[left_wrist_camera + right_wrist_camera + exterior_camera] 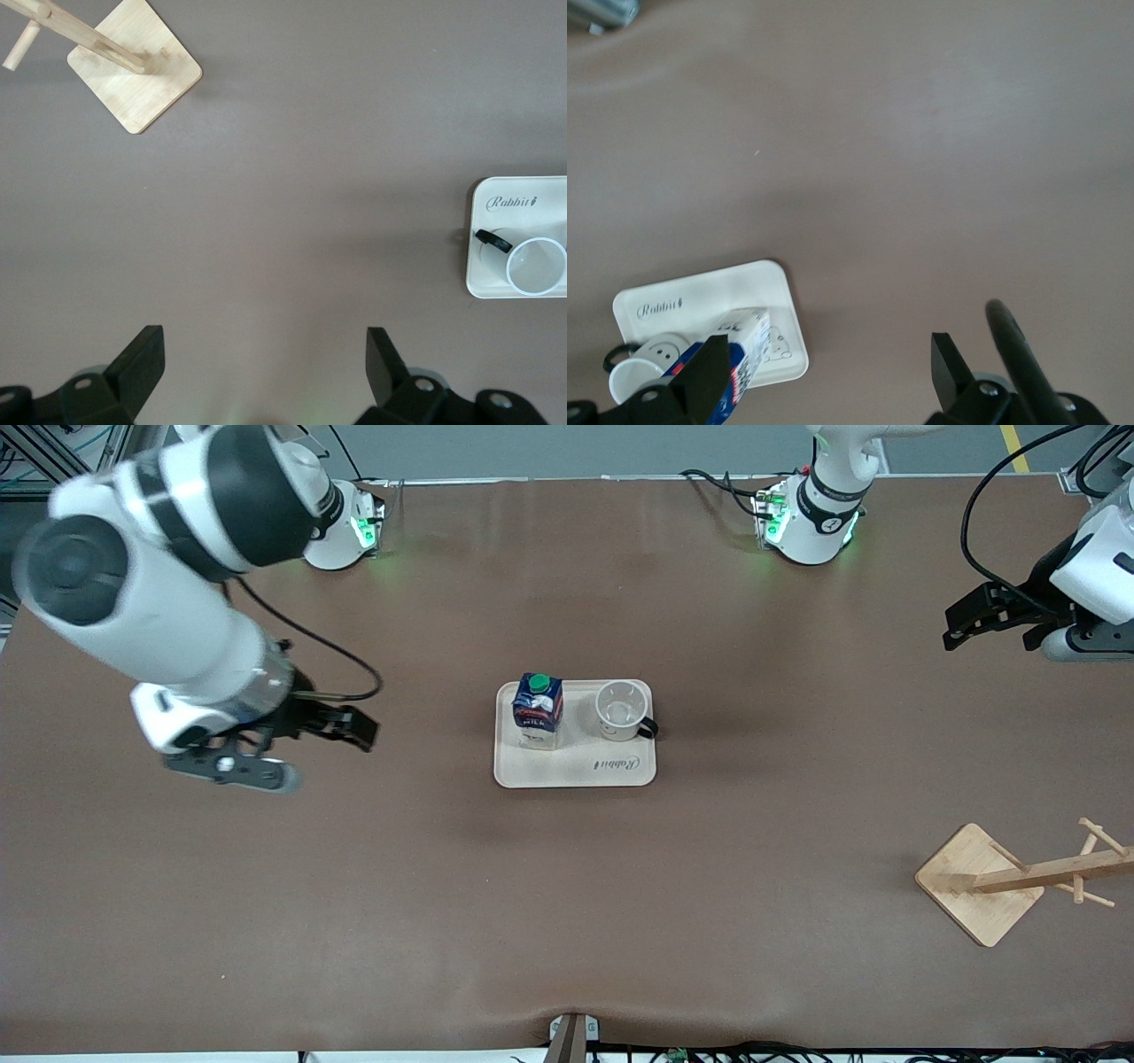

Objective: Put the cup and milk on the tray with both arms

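Observation:
The cream tray lies at the table's middle. The dark blue milk stands upright on it toward the right arm's end. The white cup stands upright beside the milk on the tray, toward the left arm's end, with its black handle pointing that way. My right gripper is open and empty, raised over bare table toward the right arm's end. Its wrist view shows the right gripper, tray, milk and cup. My left gripper is open and empty over the left arm's end. Its wrist view shows the left gripper, tray and cup.
A wooden rack with a square base and pegged post stands near the left arm's end, nearer to the front camera than the tray. It also shows in the left wrist view. Brown tabletop surrounds the tray.

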You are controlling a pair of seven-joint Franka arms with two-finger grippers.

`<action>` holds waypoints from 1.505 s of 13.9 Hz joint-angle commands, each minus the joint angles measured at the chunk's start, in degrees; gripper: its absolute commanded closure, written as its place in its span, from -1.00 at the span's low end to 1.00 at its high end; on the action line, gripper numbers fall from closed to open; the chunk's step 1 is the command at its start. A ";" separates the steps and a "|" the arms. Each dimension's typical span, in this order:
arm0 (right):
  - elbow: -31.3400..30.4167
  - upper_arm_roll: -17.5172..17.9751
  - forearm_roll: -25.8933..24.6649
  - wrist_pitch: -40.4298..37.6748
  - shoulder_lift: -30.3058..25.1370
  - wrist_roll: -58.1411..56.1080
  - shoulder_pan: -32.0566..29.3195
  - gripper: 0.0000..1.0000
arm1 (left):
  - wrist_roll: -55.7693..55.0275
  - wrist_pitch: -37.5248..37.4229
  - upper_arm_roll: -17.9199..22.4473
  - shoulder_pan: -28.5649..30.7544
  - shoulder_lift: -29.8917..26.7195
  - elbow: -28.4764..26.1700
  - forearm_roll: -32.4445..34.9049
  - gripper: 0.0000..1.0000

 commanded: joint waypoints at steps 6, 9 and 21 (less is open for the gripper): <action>-9.89 0.62 0.40 -4.25 -13.13 -8.17 -10.50 -1.00 | -0.43 0.42 -0.18 0.51 -0.84 -0.46 -0.62 -1.00; -16.47 0.71 0.22 -3.64 -18.84 -17.13 -16.47 -1.00 | -4.28 0.07 -0.35 0.43 -1.02 -0.55 -0.45 -1.00; -26.69 1.06 -3.38 -3.03 -27.47 -26.29 -18.68 -1.00 | -4.39 1.12 -1.41 0.52 -0.85 -0.21 -0.18 -1.00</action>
